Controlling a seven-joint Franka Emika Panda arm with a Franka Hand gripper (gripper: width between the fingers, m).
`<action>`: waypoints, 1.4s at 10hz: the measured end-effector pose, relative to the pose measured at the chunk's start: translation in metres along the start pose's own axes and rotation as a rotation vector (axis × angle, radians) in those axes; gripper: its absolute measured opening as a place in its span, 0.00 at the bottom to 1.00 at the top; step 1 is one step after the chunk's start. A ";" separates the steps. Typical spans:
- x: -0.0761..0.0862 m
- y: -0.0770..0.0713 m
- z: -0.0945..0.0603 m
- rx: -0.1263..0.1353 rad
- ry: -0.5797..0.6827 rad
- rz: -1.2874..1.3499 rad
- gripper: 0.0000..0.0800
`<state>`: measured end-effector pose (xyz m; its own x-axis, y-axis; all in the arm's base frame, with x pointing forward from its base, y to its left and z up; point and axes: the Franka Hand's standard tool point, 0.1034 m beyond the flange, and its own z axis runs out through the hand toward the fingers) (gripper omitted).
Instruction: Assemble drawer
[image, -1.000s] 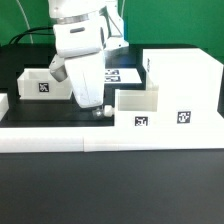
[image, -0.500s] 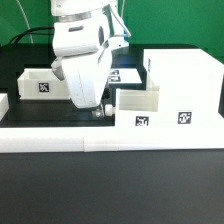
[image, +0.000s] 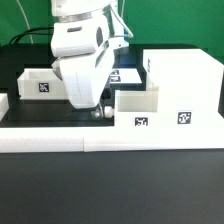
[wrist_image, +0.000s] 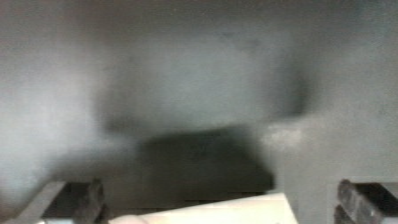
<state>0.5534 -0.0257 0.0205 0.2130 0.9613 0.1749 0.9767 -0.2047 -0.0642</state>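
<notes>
My hand (image: 100, 109) has turned slightly in place, fingers spread and empty, low over the black table (image: 35, 112) just beside the open white drawer box (image: 138, 108), so I judge a grasp is close.

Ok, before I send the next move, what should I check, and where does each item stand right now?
1. End effector open: ok, the wrist view shows its fingers well apart.
2. Nothing caught between the fingers: ok, they are still wide open.
3. End effector clear of the small box: cannot tell; in the exterior view it hangs low, close on that box's left.
4. Small box upright, open side up: ok.
5. Left box upright on the table, away from the arm's tip: ok.
6. Large case standing upright: ok.
</notes>
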 end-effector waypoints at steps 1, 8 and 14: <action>0.001 0.004 -0.002 0.004 0.000 -0.028 0.81; 0.016 0.025 -0.008 -0.037 -0.047 -0.005 0.81; 0.013 0.022 -0.004 -0.051 -0.052 -0.045 0.81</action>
<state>0.5781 -0.0186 0.0253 0.1689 0.9777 0.1252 0.9855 -0.1693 -0.0073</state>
